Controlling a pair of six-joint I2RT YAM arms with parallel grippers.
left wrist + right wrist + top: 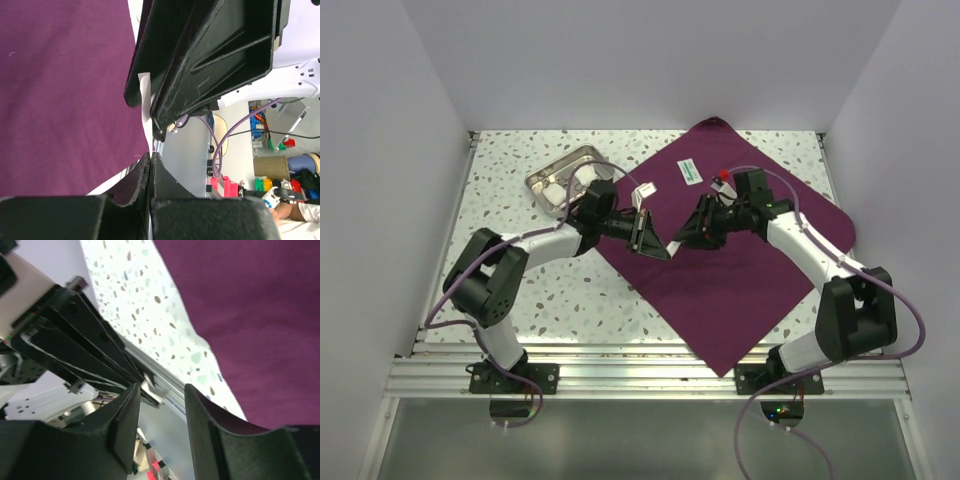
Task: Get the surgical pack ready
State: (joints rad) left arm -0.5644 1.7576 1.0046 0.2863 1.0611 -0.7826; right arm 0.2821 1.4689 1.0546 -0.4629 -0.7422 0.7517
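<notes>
From above: saw the purple cloth (pixel 750 280) lying cornerwise on the speckled table (pixel 570 300), steel tray (pixel 532 183) just off its upper-left edge, white walls (pixel 380 150) all round. Left wrist: caught left gripper (pixel 151 159) fingers pressed together over cloth. Right wrist: found right gripper (pixel 161 392) fingers apart.
</notes>
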